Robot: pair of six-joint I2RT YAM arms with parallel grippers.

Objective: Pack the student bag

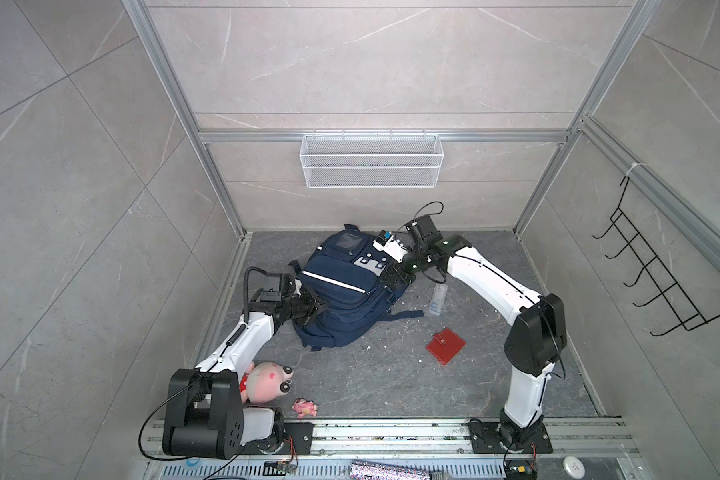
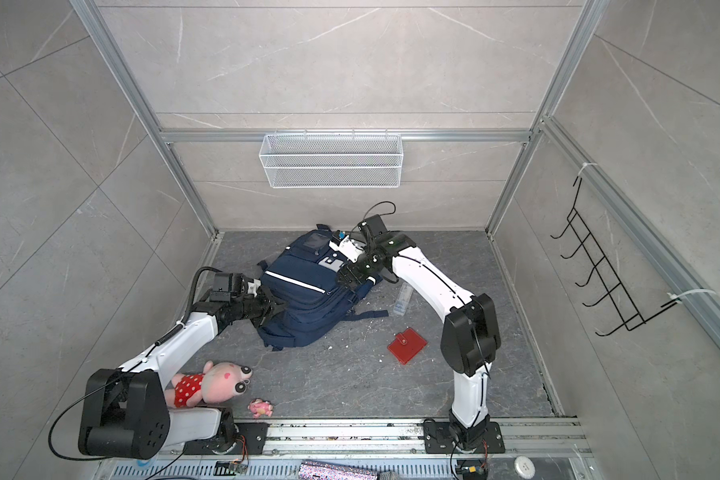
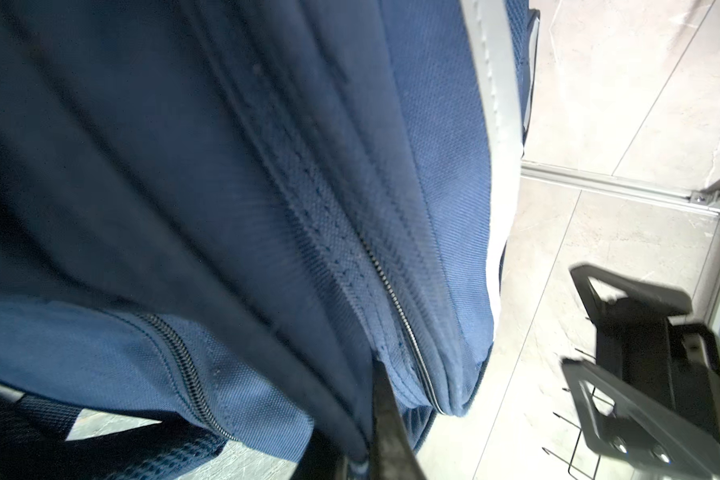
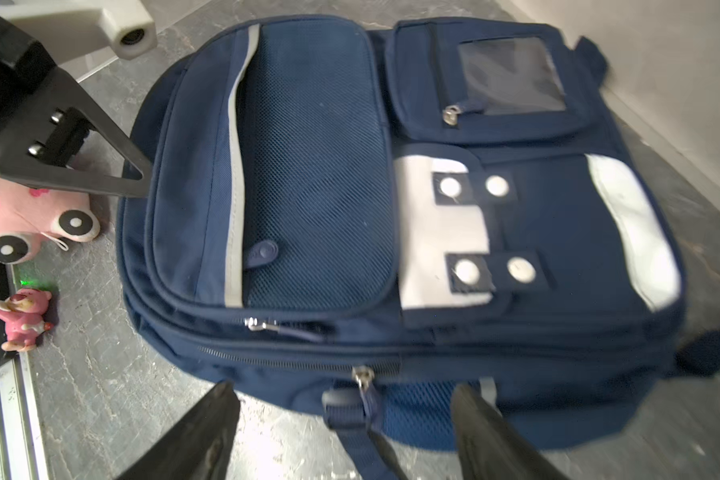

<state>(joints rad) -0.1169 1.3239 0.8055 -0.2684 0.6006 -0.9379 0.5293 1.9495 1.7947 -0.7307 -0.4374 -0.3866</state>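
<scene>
Nearest the rail, a pink plush toy in a red dotted dress (image 2: 217, 382) lies beside the left arm's base, and a small pink figurine (image 1: 305, 407) sits just beside it on the dark grey stone-look tabletop (image 1: 391, 386). Farther in and to the right lies a flat red square wallet (image 1: 445, 345), and beyond it a clear plastic tube (image 1: 438, 299). All four are outside the bag, so the packing looks barely begun.

The large navy-blue fabric student bag (image 1: 341, 291) lies on its back toward the rear of the table, front pockets up, between the two arms. The left gripper (image 1: 317, 308) is clenched at the bag's left edge. In the left wrist view a dark finger (image 3: 385, 415) presses into a fold beside a zip line, and this looks like a pinch on the cloth to anchor the bag against a pull from the other side.

The right gripper (image 4: 344, 386) hangs at the opposite edge with its jaws spread wide, holding nothing. A metal zip pull (image 4: 362, 376) sits between them, so it is probably the next thing to catch. The long zip (image 4: 292, 361) beside it appears shut.

A white wire mesh basket (image 1: 371, 160) hangs on the back wall, and a black wire hook rack (image 1: 661, 282) hangs on the right wall
</scene>
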